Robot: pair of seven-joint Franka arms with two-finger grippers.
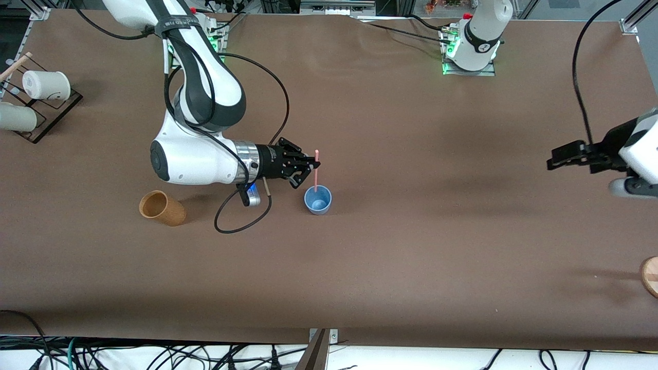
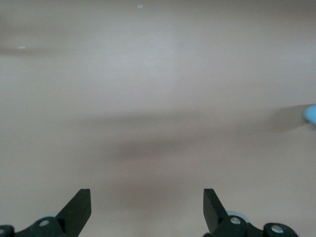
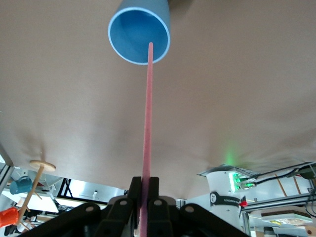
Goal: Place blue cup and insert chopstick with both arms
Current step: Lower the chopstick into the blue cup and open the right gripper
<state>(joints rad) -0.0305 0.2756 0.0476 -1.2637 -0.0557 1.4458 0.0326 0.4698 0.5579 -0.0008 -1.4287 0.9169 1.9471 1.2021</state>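
The blue cup (image 1: 318, 200) stands upright on the brown table near its middle. My right gripper (image 1: 314, 165) is shut on the pink chopstick (image 1: 315, 170) and holds it upright, its lower end inside the cup's mouth. In the right wrist view the chopstick (image 3: 147, 118) runs from my shut fingers (image 3: 154, 190) down into the blue cup (image 3: 139, 35). My left gripper (image 1: 552, 160) hovers open and empty over the table at the left arm's end; its fingers (image 2: 79, 210) are wide apart over bare table. A blue edge of the cup (image 2: 310, 114) shows at that view's border.
An orange-brown cup (image 1: 162, 208) stands upright toward the right arm's end. A rack with white cups (image 1: 45, 85) stands at that end's back corner. A wooden disc (image 1: 650, 276) sits at the table edge at the left arm's end. A black cable (image 1: 241, 221) loops beside the right gripper.
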